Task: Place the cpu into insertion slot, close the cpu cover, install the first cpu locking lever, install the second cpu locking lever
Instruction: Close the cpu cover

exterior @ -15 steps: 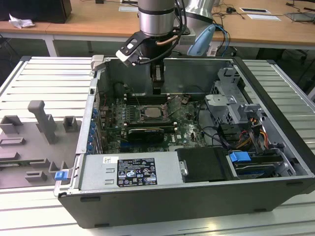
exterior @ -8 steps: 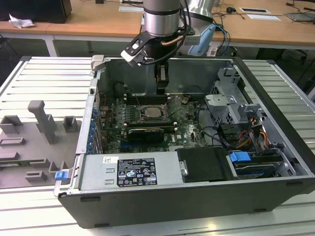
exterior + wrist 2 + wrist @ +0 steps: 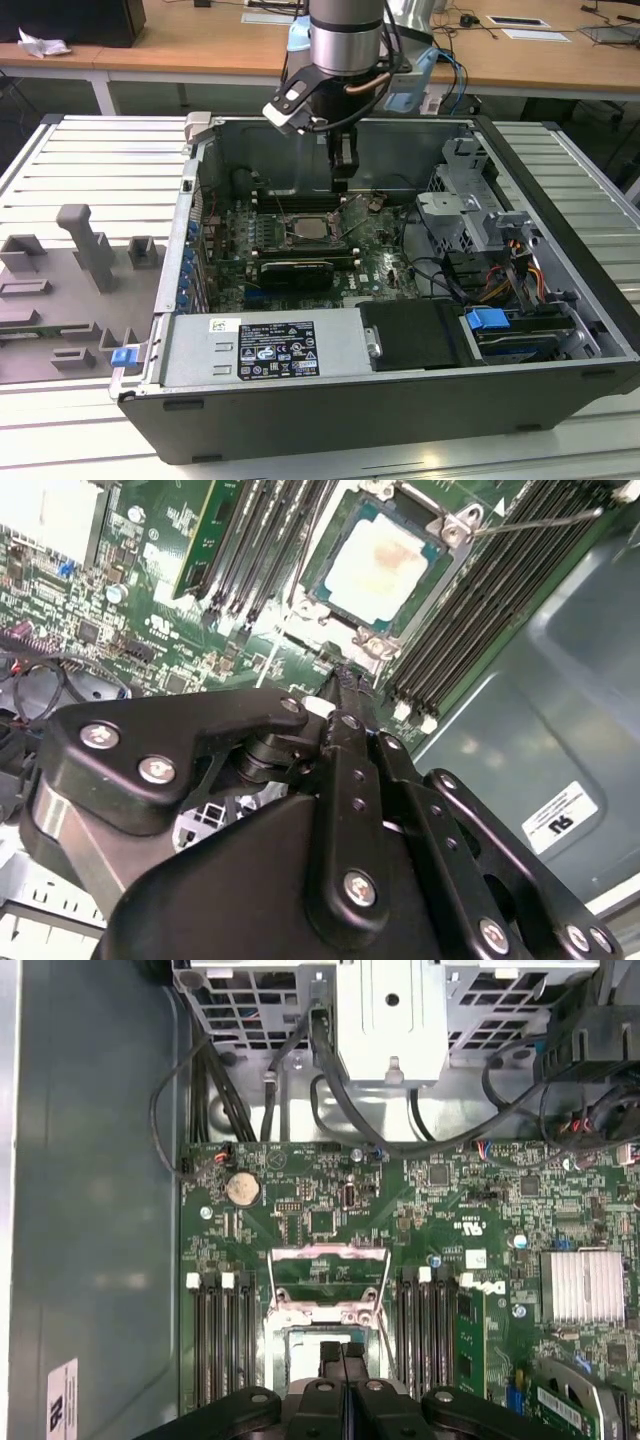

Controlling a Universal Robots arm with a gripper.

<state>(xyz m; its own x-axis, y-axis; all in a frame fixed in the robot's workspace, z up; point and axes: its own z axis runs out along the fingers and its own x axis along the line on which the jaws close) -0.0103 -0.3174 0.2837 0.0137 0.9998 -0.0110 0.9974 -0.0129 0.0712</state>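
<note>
Hovering just above the insertion slot (image 3: 447,535), hemmed by memory slots (image 3: 500,590), the gripper (image 3: 338,685) is pinched shut, empty; the pale square cpu (image 3: 385,565) lies inside.

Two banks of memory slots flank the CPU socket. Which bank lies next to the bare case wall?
The bank bordering the grey case wall with the white label; the other bank sits toward the finned heatsink.

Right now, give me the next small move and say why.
Probably ease the shut gripper across at this height to the far side of the cpu cover, ready to fold it closed: the cpu already sits in the insertion slot, and the cover looks raised beyond it.
</note>
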